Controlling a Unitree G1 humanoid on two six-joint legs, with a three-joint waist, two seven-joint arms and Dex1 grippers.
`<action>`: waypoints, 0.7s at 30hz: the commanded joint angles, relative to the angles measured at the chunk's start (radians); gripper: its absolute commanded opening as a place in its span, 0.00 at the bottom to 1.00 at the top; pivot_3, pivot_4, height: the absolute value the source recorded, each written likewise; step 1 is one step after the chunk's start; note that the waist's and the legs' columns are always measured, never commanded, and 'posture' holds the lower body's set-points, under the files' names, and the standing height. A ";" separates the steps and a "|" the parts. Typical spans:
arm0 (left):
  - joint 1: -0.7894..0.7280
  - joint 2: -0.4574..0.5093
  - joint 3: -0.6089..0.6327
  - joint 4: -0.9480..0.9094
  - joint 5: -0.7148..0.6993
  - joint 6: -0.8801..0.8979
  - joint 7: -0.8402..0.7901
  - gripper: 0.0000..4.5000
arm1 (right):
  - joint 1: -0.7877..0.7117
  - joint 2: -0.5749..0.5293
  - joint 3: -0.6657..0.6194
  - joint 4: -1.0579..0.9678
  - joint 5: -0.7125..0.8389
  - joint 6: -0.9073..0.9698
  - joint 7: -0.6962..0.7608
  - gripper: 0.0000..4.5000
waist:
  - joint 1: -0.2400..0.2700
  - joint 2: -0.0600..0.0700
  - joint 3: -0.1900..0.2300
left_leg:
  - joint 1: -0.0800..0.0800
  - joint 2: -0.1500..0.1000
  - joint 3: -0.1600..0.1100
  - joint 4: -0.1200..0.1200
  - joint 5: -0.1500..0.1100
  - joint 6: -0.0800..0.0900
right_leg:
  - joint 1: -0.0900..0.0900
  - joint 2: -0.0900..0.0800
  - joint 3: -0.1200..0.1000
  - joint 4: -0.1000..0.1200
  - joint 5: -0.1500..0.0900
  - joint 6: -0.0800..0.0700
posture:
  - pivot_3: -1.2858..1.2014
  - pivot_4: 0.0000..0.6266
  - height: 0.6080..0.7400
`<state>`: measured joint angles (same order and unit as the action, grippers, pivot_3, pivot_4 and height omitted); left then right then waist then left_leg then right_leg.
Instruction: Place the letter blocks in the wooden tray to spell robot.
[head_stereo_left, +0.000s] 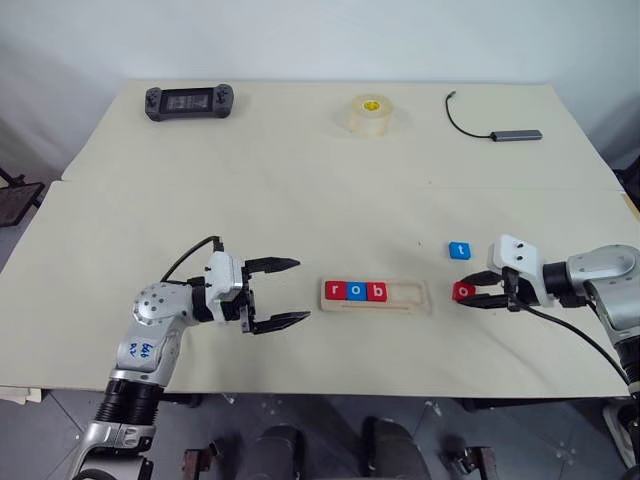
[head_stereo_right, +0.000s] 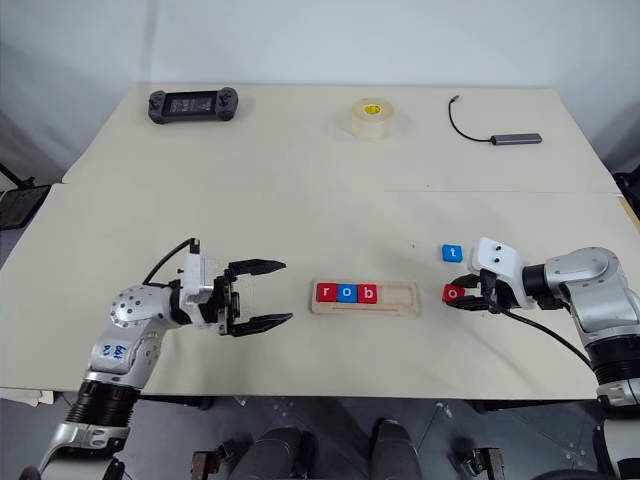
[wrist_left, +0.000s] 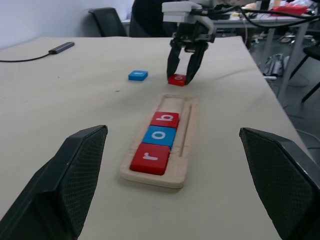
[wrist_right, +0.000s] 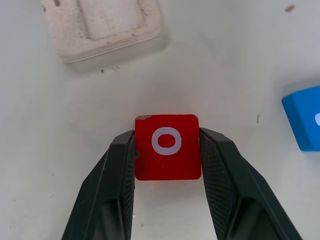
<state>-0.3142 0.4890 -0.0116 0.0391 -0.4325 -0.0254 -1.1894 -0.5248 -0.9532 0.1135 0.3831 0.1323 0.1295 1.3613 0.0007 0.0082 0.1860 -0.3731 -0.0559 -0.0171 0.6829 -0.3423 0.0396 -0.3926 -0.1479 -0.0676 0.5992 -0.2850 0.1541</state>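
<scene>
And here we are at the table (head_stereo_left: 300, 200), with the tray (head_stereo_left: 377, 297) lying near the front edge, between the two arms. Three blocks sit in its left end, side by side and touching: red r (head_stereo_left: 334, 290), blue o (head_stereo_left: 356, 291), red b (head_stereo_left: 377, 291). The right part of the groove is bare wood.

Over to the right gripper (wrist_right: 167, 150), and it has its fingers (wrist_right: 116, 165) pressed against both sides of the red o (wrist_right: 167, 146), clamped on it (the white letter faces straight up at the wrist camera). That block lies just off the tray's right end, and from the left wrist view it looks to be sitting on the table with the gripper angled down onto it. Whether it has lifted at all, I cannot tell.

The blue t (head_stereo_left: 459, 250) lies flat on the table just beyond the red o, a little farther from the robot, touching nothing.

The left gripper (head_stereo_left: 285, 293) hangs to the left of the tray, pointing level toward it, fingers spread wide and holding nothing.

Along the far edge: a black handheld controller (head_stereo_left: 189, 101) on the left, a tape roll (head_stereo_left: 369, 114) in the middle, a grey adapter with a black cable (head_stereo_left: 495, 127) on the right.
</scene>
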 joint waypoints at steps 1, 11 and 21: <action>0.011 0.020 -0.004 -0.046 -0.023 -0.004 -0.040 1.00 | -0.041 0.000 -0.015 -0.075 0.028 0.012 0.034 0.32 | -0.001 0.000 0.000 | 0.000 0.000 0.000 0.000 0.000 0.000 | 0.000 0.000 0.000 0.000 0.000 0.000 | 0.52 0.24 1.00; 0.013 0.023 0.000 -0.035 -0.009 -0.002 -0.027 1.00 | -0.128 0.097 0.119 -0.341 0.012 0.205 0.044 0.32 | 0.005 0.000 0.000 | 0.000 0.000 -0.001 0.000 0.000 -0.001 | -0.001 0.000 -0.001 0.000 0.000 0.000 | 0.52 0.24 1.00; 0.038 0.020 0.001 -0.064 -0.006 0.001 0.014 1.00 | -0.170 0.174 0.179 -0.288 -0.038 0.212 0.003 0.32 | 0.002 0.000 0.000 | -0.001 0.000 -0.001 0.000 0.000 -0.001 | -0.001 0.000 -0.001 0.001 0.000 0.000 | 0.52 0.24 1.00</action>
<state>-0.2886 0.5057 -0.0183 0.0124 -0.4327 -0.0236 -1.1847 -0.6823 -0.7752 0.3025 0.1078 0.0917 0.3383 1.3621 0.0030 0.0086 0.1861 -0.3742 -0.0563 -0.0183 0.6832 -0.3425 0.0385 -0.3938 -0.1481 -0.0686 0.5998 -0.2852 0.1537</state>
